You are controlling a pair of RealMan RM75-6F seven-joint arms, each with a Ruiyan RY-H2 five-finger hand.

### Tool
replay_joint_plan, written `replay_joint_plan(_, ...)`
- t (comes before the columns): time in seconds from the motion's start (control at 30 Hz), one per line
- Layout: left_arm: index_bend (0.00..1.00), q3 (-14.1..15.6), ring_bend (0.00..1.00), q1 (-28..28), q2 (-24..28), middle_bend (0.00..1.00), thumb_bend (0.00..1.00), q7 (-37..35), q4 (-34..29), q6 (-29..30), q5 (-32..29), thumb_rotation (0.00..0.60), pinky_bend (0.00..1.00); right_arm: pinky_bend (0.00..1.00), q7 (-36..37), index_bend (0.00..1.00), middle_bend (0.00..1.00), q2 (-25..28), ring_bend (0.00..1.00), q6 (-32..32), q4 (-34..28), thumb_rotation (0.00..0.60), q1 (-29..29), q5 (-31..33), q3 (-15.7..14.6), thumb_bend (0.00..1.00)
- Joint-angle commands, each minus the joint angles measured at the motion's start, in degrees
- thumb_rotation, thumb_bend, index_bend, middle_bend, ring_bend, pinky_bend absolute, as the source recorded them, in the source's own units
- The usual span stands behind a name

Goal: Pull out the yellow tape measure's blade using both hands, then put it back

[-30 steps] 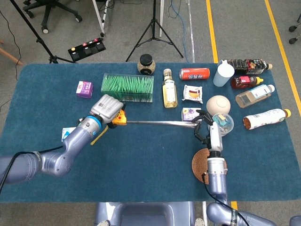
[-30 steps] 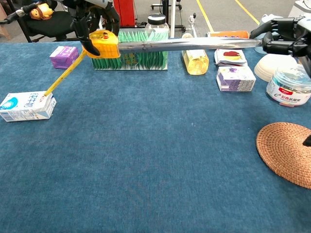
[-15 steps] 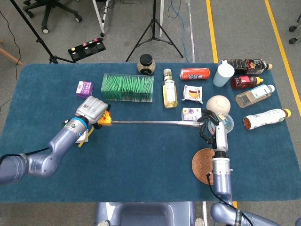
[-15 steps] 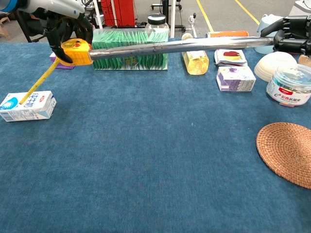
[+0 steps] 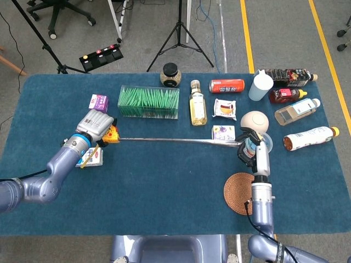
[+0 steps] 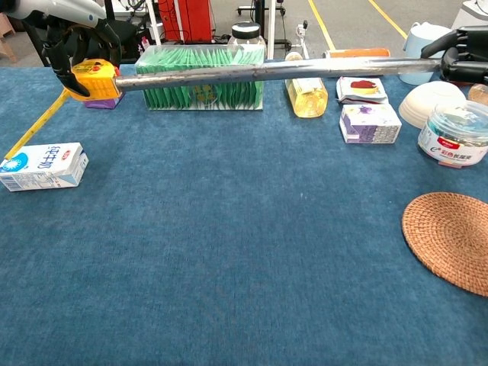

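Note:
My left hand grips the yellow tape measure case above the table's left side. A yellow strap hangs from the case toward the milk carton. The silver blade runs out long and nearly level to the right. My right hand pinches the blade's far end beside the clear tub, above the table.
A white milk carton lies on the table's left side. A green box, purple box, oil bottle, snack packs, bowl, clear tub and several bottles line the back. A woven coaster lies front right.
My left hand has carried the case further left and back, and the right hand has drifted slightly right, so more blade is drawn out between them.

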Motion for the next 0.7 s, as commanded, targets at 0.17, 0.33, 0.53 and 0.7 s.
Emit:
replay_joint_plan(0.17,0.56,-1.0,0.44,-0.2,-0.2,0.45,0.32,0.0,-0.6,-0.1,0.3,0.6,0.59,0.18,-0.3,0.5,0.26,0.0,0.25,0.3,-0.6,0.585,0.1,-0.5,-0.2,0.72)
replay_joint_plan(0.33,0.56,-2.1,0.44,-1.0,-0.6,0.45,0.32,0.6,-1.6,0.0,0.0,0.6,0.59,0.18,-1.0,0.5,0.25,-0.4,0.25,0.8,-1.5,0.588,0.4,-0.9,-0.4,0.73)
replay_joint_plan(0.53,0.56,-3.2,0.44,-2.4,-1.2,0.45,0.32,1.5,-2.7,0.1,-0.9,0.6,0.59,0.18,-2.1,0.5,0.25,-1.2,0.25,1.1,-2.4,0.587,1.0,-1.7,-0.8,0.72)
replay_joint_plan(0.7,0.56,-3.6,0.44,-3.1,-1.9,0.45,0.32,2.0,-3.4,0.4,-1.7,0.6,0.59,0.18,-2.6,0.5,0.25,-1.7,0.25,1.1,-2.4,0.584,1.5,-1.8,-0.9,0.72)
